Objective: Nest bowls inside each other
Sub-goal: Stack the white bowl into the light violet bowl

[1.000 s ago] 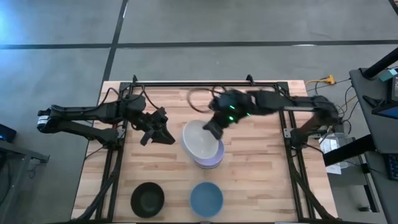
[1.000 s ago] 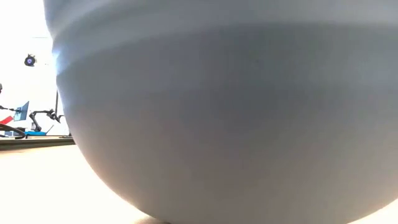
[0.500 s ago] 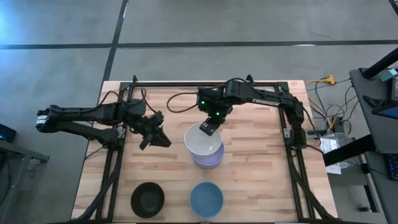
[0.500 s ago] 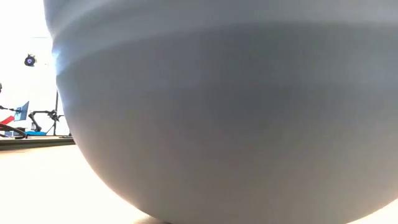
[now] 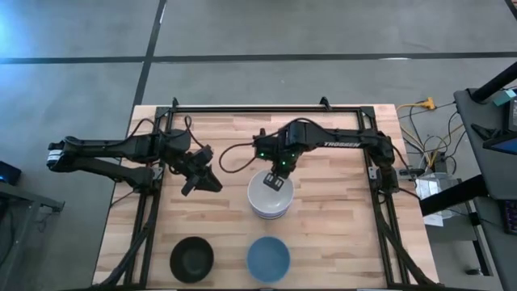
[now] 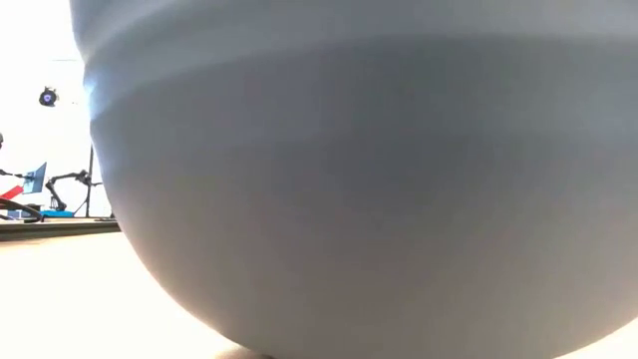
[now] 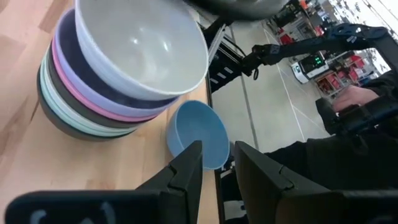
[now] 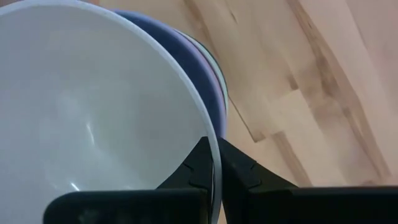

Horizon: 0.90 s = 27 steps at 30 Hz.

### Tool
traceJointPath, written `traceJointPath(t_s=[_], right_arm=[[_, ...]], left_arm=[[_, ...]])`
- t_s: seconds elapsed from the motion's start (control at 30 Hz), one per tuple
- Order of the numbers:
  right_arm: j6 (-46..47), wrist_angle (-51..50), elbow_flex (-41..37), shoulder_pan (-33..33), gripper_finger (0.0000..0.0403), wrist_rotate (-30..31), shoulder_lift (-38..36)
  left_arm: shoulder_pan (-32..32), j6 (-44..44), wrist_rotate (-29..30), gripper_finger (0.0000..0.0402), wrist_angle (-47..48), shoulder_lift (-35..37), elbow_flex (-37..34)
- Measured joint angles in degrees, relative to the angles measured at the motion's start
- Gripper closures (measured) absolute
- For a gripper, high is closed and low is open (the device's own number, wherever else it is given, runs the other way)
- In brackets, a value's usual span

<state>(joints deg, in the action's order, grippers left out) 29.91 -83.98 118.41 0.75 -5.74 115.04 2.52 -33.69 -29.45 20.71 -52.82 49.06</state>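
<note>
White bowl (image 5: 267,193) now hangs, still tilted, over the nested stack (image 7: 93,106) at the table's (image 5: 339,242) centre; half a second ago it hung tilted and off-centre toward the left arm. The right gripper (image 5: 274,182) pinches its far rim, fingers (image 8: 208,165) narrowly closed on the edge, so placement appears still under way and lowering seems the next step. Beneath it, lavender, pink, dark and pale green rims show in the left wrist view. A blue bowl (image 5: 267,258) and a black bowl (image 5: 192,259) stand apart at the near edge, not yet nested. The left gripper (image 5: 202,171) waits beside the stack, fingers (image 7: 186,171) narrowly parted, holding nothing.
</note>
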Motion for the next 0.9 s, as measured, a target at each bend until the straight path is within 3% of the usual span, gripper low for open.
traceJointPath(t_s=[0.9], right_arm=[[3.12, 15.29, -9.28, -3.72, 0.0394, -0.19, -0.31]], left_arm=[[0.0, -0.33, 0.44, 0.0323, -0.04, -0.72, -0.04]])
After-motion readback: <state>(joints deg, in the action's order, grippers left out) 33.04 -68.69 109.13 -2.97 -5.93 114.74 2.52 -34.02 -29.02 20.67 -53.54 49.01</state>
